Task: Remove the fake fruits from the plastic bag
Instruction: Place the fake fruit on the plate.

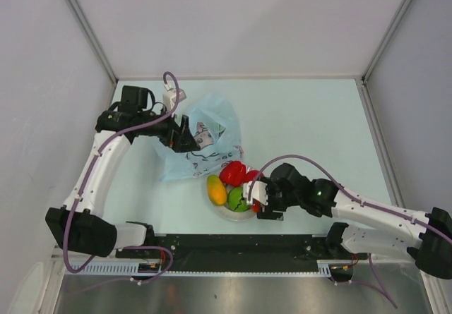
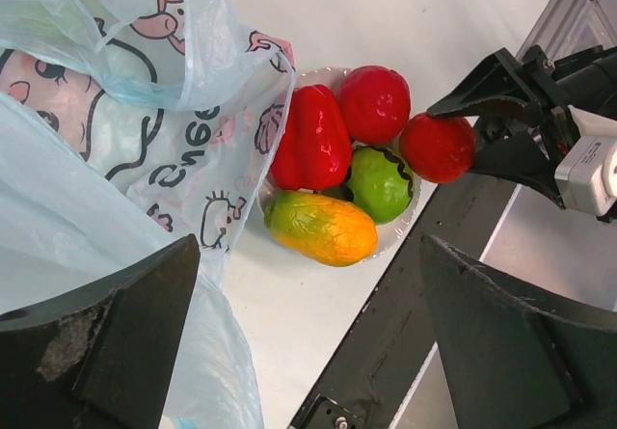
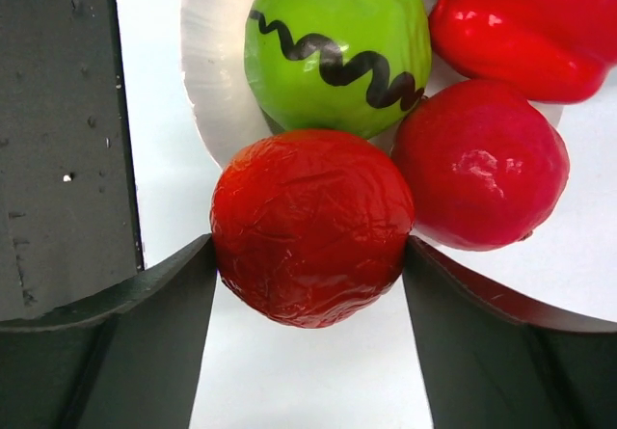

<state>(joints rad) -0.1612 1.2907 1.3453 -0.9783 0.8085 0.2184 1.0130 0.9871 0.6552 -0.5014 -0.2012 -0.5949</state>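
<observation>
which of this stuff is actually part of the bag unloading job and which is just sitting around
Job: plastic bag, wrinkled red fruit in the right gripper, red pepper, smooth red fruit, green fruit, mango, plate under them, left gripper at the bag.
Just there: black rail at the near edge, purple cables.

Crinkly translucent light-blue pig-printed plastic bag slumps far left. Near right of it cluster 5 fake fruits: glossy red pepper, smooth red ball, squiggled green ball, orange-green mango, wrinkled red ball.
</observation>
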